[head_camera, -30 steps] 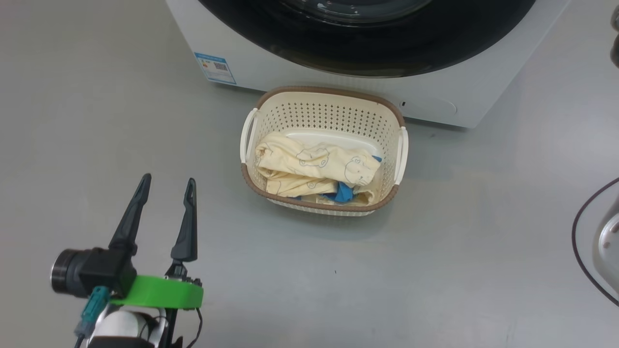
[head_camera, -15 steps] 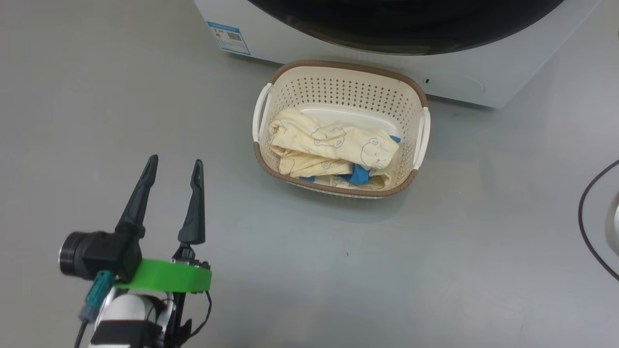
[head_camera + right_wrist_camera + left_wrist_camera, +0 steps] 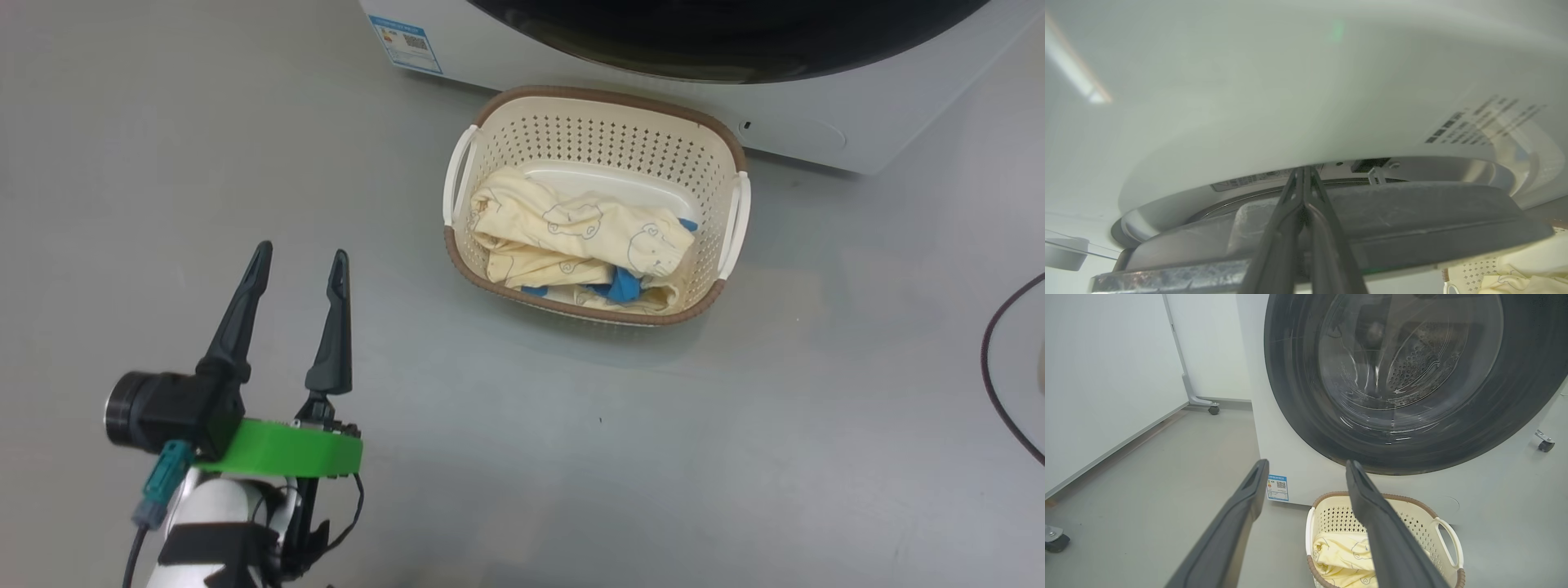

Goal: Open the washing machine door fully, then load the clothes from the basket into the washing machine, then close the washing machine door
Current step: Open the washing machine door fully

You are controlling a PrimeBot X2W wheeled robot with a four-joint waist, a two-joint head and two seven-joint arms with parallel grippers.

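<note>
Basket [image 3: 604, 95] on smooth grey floor [image 3: 653, 457], white walls [image 3: 1106, 375]

A smooth grey floor [image 3: 735, 457] spreads out, with a thin black cable [image 3: 984, 363] curving over it at the head view's right edge and 1 dark speck [image 3: 600, 420] near the middle. In the left wrist view, a white panel [image 3: 1106, 375] stands beside a grey leg [image 3: 1186, 381] ending in a caster [image 3: 1212, 410]. Another caster [image 3: 1544, 445] sits far right, and a 3rd [image 3: 1056, 541] lower left.

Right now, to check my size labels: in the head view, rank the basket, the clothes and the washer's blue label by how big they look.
1. basket
2. clothes, lying inside it
3. blue label, clearly smallest, though it sits farther from the camera
</note>
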